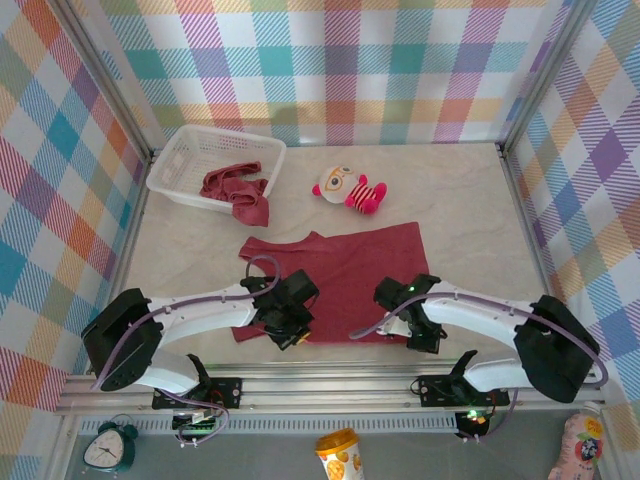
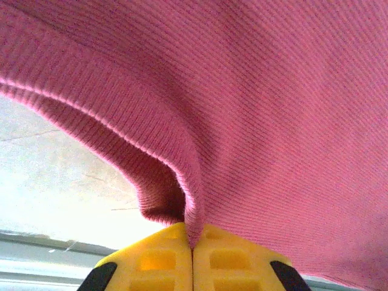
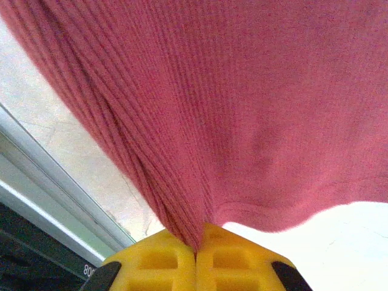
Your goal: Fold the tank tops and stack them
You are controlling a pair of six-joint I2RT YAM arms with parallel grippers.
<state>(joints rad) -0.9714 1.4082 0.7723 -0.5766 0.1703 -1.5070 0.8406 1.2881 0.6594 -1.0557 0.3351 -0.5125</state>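
Note:
One maroon tank top (image 1: 345,270) lies spread flat in the middle of the table. Its near edge is under both grippers. My left gripper (image 1: 288,328) is on the near edge, well in from the near left corner. In the left wrist view its yellow fingers (image 2: 157,260) are shut on a pinched fold of the ribbed cloth (image 2: 254,121). My right gripper (image 1: 421,330) is at the near right corner. Its yellow fingers (image 3: 236,264) are likewise shut on a gathered fold of the cloth (image 3: 242,109). A second tank top (image 1: 236,190) lies crumpled, half in the white basket (image 1: 190,155) and half hanging over its rim.
A small striped plush doll (image 1: 350,189) lies behind the spread top. The basket stands at the back left. The metal rail (image 1: 320,385) runs along the near edge, close behind both grippers. Checked walls enclose the table on three sides.

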